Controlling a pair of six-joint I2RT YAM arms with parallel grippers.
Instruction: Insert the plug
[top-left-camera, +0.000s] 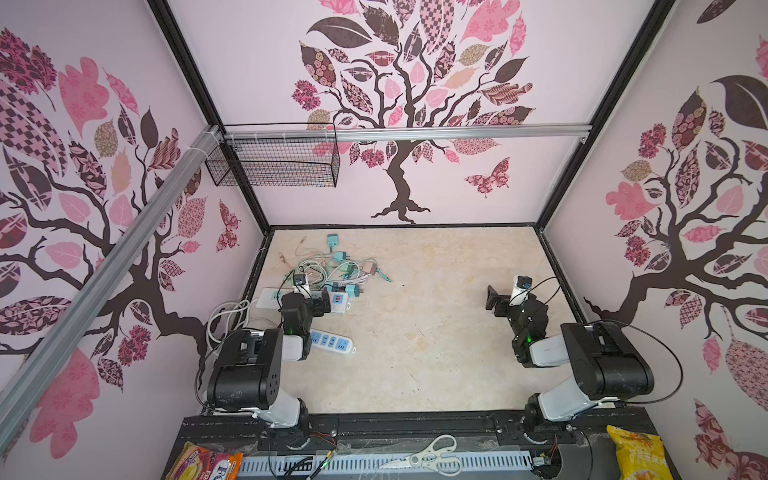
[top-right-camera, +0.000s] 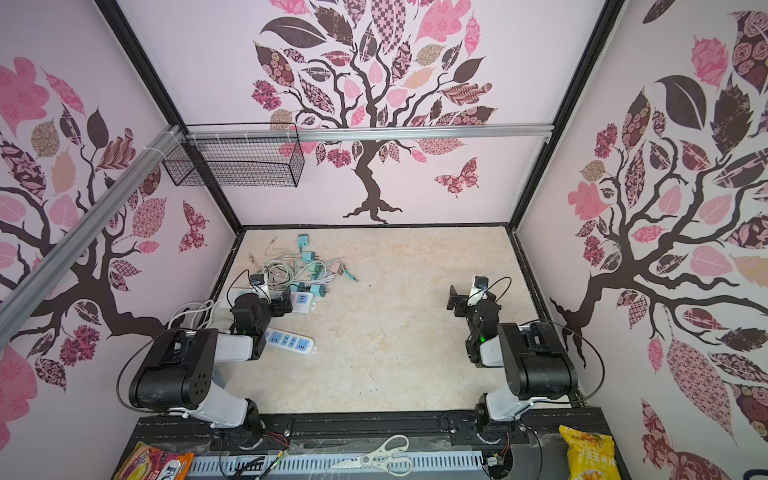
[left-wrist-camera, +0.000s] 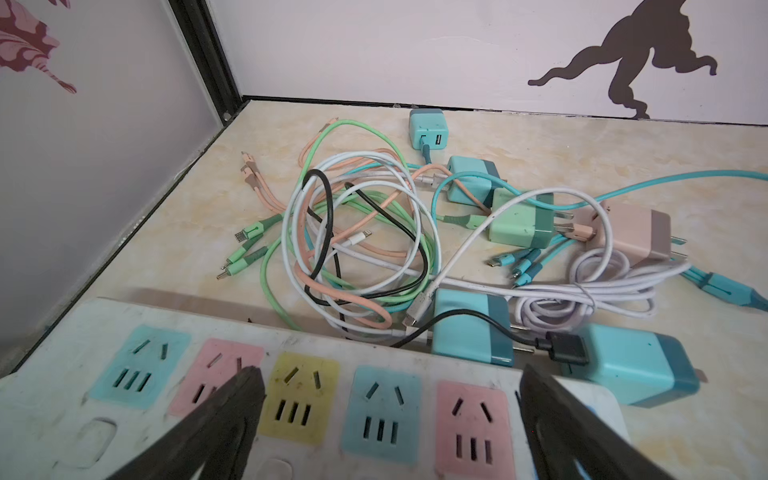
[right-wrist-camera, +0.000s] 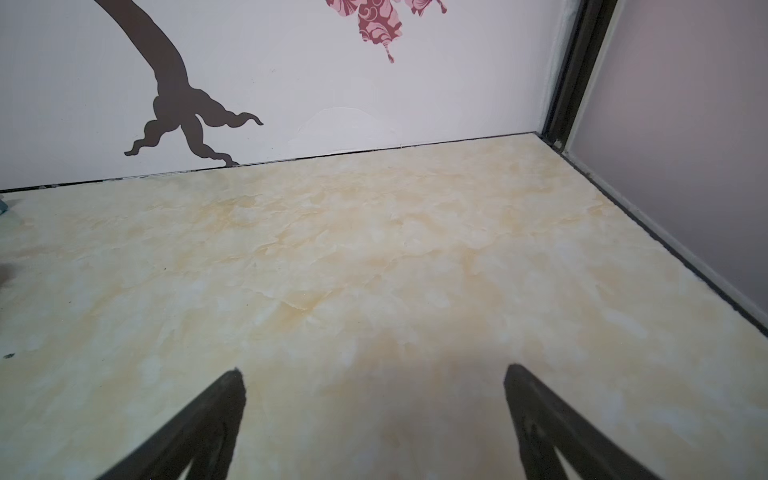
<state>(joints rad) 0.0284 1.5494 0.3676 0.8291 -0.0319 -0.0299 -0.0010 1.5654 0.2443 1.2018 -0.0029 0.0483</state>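
Note:
A white power strip (left-wrist-camera: 50, 399) with pink, yellow and blue sockets lies under my left gripper (left-wrist-camera: 392, 374), which hangs open over it with nothing between its fingers. In both top views that gripper (top-left-camera: 320, 302) (top-right-camera: 282, 305) is over the strip's middle. Just past the strip lies a tangle of cables (left-wrist-camera: 357, 232) with several charger plugs: a teal plug (left-wrist-camera: 471, 328) nearest, another teal plug (left-wrist-camera: 636, 365), a mint plug (left-wrist-camera: 521, 222) and a pink plug (left-wrist-camera: 636, 235). My right gripper (right-wrist-camera: 375, 372) (top-left-camera: 494, 299) is open over bare table at the right.
A second white power strip with blue sockets (top-left-camera: 332, 340) lies nearer the front, beside the left arm. A white cord (top-left-camera: 226, 316) loops by the left wall. A wire basket (top-left-camera: 274, 160) hangs at the back left. Scissors (top-left-camera: 432, 457) and snack bags (top-left-camera: 636, 453) lie on the front ledge.

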